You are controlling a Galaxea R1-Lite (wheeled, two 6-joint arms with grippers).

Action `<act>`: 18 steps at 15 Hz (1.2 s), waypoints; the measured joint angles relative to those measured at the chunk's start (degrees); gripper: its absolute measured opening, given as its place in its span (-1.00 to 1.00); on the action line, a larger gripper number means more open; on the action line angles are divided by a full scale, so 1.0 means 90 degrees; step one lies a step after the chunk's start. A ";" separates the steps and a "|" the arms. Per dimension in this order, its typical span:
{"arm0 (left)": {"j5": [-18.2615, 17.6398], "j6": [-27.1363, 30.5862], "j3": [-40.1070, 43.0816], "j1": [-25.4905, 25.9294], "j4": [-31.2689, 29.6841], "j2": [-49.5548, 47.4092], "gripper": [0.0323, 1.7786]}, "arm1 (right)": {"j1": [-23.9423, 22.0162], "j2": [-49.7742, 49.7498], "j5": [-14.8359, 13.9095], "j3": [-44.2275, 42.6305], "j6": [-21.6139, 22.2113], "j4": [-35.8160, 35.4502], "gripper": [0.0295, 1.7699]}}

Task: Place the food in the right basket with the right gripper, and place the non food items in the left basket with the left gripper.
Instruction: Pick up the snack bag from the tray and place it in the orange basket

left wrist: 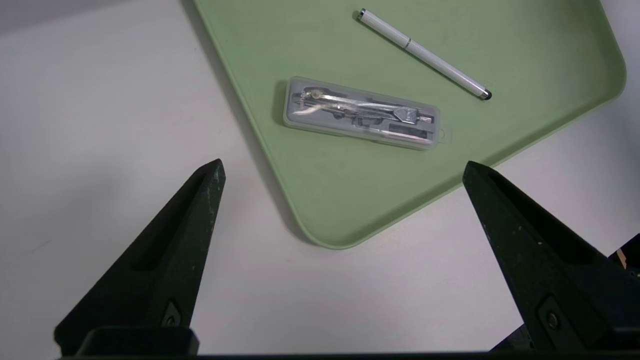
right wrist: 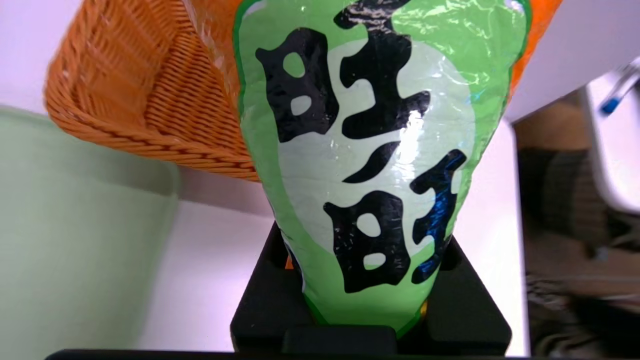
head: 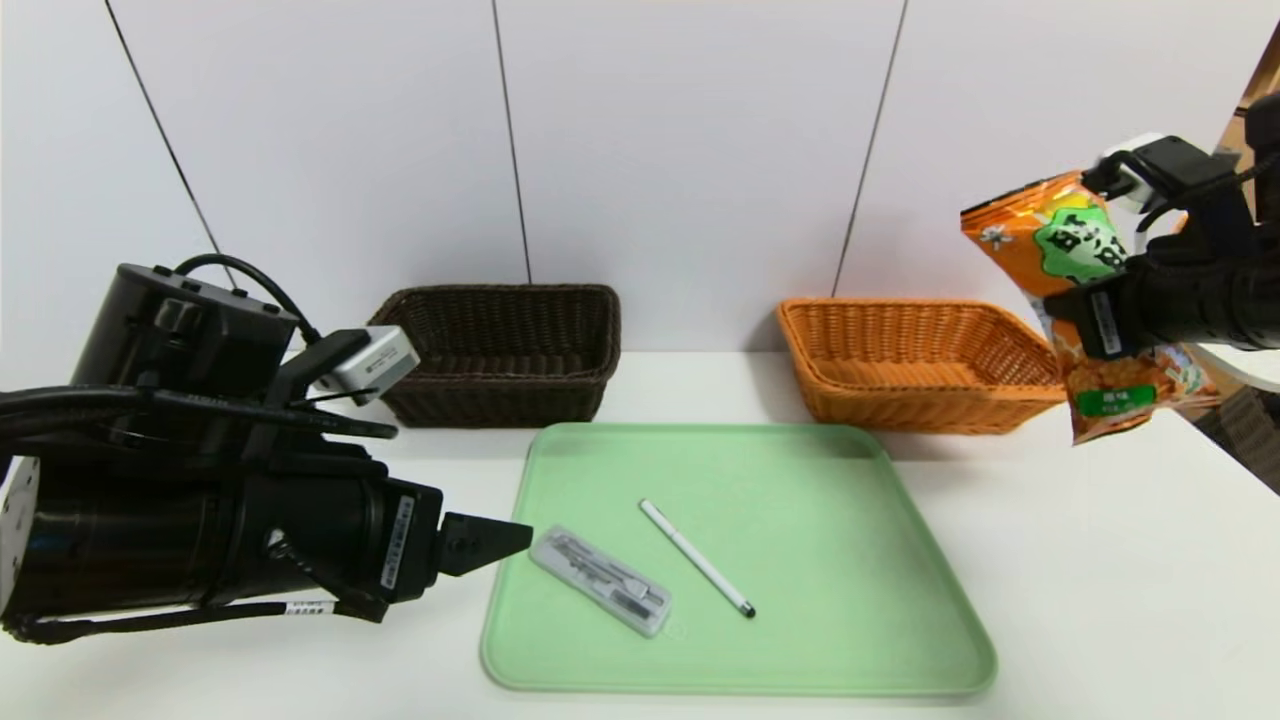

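Note:
The food, a long orange snack bag with a green label, hangs in the air with my right gripper shut on its middle. It is just right of the right basket, the orange-tan wicker one, and above rim height. My left gripper is open and empty, low over the table at the left edge of the green tray. On the tray lie a clear case holding a compass, and a white pen. The left basket, dark brown, stands at the back left.
Both baskets stand against the white wall behind the tray. The white table ends at its right edge close under the right arm, with dark clutter beyond it.

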 joint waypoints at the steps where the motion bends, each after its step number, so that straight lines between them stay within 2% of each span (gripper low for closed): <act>1: -0.0005 -0.0037 0.0039 0.0000 -0.0003 -0.0034 0.90 | -0.0012 0.0049 0.0004 -0.0085 -0.0435 -0.0005 -0.53; 8: -0.0020 -0.0085 0.0088 0.0058 -0.0008 -0.0116 0.90 | -0.0028 0.0749 -0.0058 -0.1057 -0.3184 -0.0016 -0.53; 10: -0.0020 -0.0085 0.0088 0.0058 -0.0008 -0.0114 0.90 | -0.0031 0.1028 -0.0073 -0.1318 -0.3843 -0.0016 -0.53; 12: -0.0020 -0.0083 0.0088 0.0058 -0.0009 -0.0111 0.90 | -0.0028 0.1378 -0.0079 -0.1602 -0.4272 -0.0028 -0.53; 18: -0.0020 -0.0171 0.0088 0.0061 -0.0009 -0.0092 0.90 | 0.0027 0.2522 -0.0272 -0.2542 -0.4945 -0.0041 -0.53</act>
